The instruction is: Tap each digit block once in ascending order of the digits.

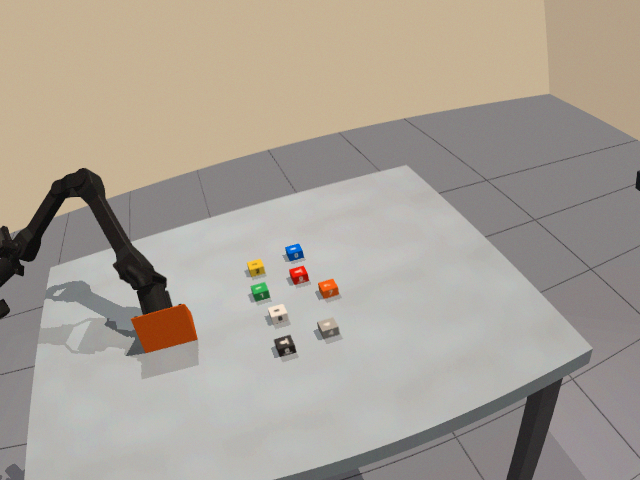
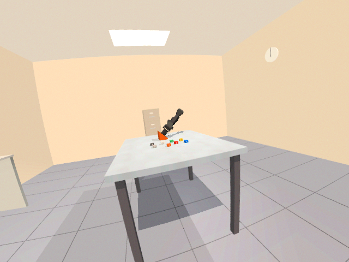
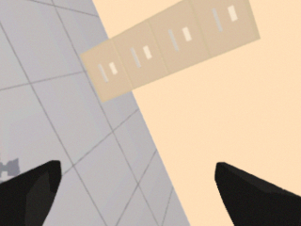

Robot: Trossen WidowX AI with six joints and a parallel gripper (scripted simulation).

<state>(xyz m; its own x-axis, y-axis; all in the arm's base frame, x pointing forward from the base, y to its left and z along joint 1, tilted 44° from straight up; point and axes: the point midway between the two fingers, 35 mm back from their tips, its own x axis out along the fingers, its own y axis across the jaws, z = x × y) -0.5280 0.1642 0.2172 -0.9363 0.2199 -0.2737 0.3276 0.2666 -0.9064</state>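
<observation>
Several small coloured blocks stand in a loose cluster on the table (image 1: 413, 248): blue (image 1: 294, 252) (image 2: 186, 141), yellow (image 1: 255, 267), red (image 1: 298, 274) (image 2: 176, 142), green (image 1: 260, 291), orange (image 1: 328, 288) (image 2: 168, 144), white (image 1: 278, 314), grey (image 1: 328, 328) and black (image 1: 284, 345). Their digits are too small to read for sure. The arm (image 1: 121, 248) (image 2: 172, 121) stands at the table's left, well left of the cluster. An orange box-like shape (image 1: 164, 328) (image 2: 161, 136) is at its base. In the wrist view my gripper (image 3: 140, 169) is open, with nothing between the fingers.
The wrist view looks off the table at floor tiles, a wall and a beige filing cabinet (image 3: 169, 47) (image 2: 151, 121). The table's front and right edges drop to the tiled floor.
</observation>
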